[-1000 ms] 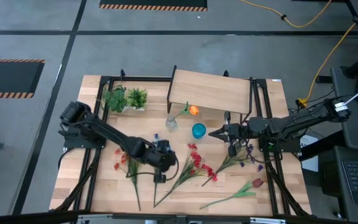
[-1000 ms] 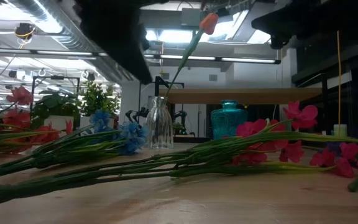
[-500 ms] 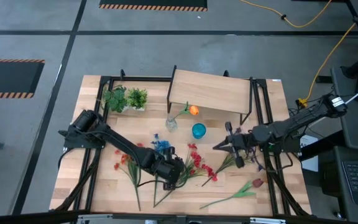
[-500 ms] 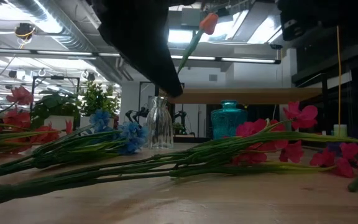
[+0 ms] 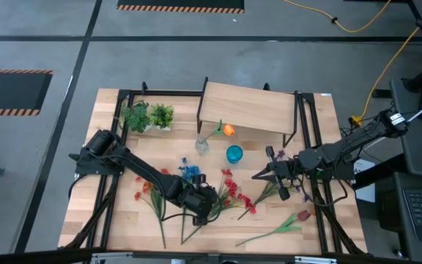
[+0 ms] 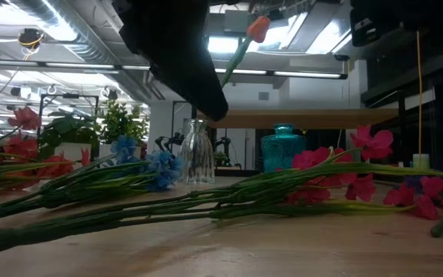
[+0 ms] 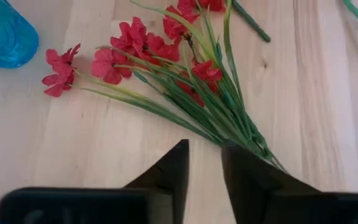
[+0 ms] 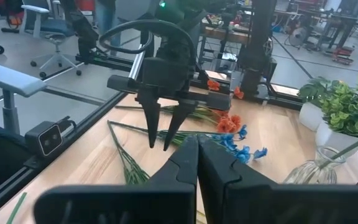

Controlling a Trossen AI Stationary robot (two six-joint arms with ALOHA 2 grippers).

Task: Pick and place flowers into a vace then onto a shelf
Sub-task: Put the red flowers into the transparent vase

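Since the earlier frame, left pincer (image 5: pixel 200 210) has travelled to the red-pink spray (image 7: pixel 185 74) lying on the table (image 5: pixel 123 220), fingers slightly spread. Light, floppy; grip bundled stems. Right pincer (image 5: pixel 256 175) pressed together.

Pale matt wood with visible grain is forming the tabletop (image 7: pixel 328 93); the teal vase (image 6: pixel 282 148) (ribbed, translucent) is gleaming glossy beside a clear glass vase (image 6: pixel 197 152) at frame centre.
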